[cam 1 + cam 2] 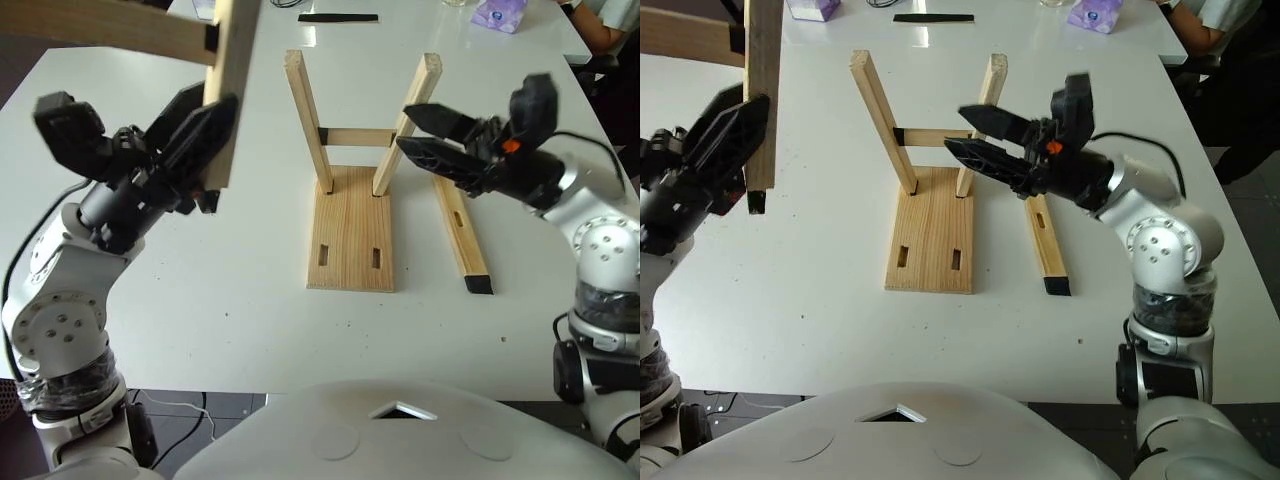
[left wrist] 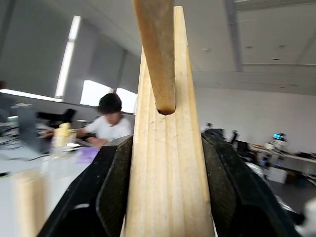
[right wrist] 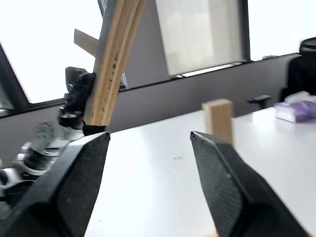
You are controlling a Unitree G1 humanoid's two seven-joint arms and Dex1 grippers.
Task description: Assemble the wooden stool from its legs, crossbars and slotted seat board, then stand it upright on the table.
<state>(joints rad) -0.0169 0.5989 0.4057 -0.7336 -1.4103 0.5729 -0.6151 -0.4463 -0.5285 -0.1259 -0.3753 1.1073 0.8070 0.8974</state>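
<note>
While the seat board (image 1: 350,235) lies flat on the white table (image 1: 200,300), two upright legs are seen planted in its far end, a left one (image 1: 308,120) and a right one (image 1: 425,80). They are joined by a short crossbar (image 1: 358,137) above the board. Two slots (image 1: 325,254) are left unfilled at the board's near end.

A loose leg (image 1: 465,245) with a black cap on its near end is laid flat on the table just beside the board's right edge.

To the left of the board and raised well above it, a held leg (image 1: 230,60) is clamped between the closed fingers (image 2: 113,187) of the left gripper (image 1: 195,130). This leg is kept roughly upright, and a second crossbar (image 1: 100,30) is seen running from its upper part away from the board.

The right gripper (image 1: 403,127) is held above the board's far right corner, over the loose leg, with its fingers (image 3: 222,182) spread apart. Its tips are placed close to the right upright leg; whether they touch it cannot be told.

Beyond the board's far end, a black strip (image 1: 337,17) and a purple tissue pack (image 1: 498,14) are set on the table.
</note>
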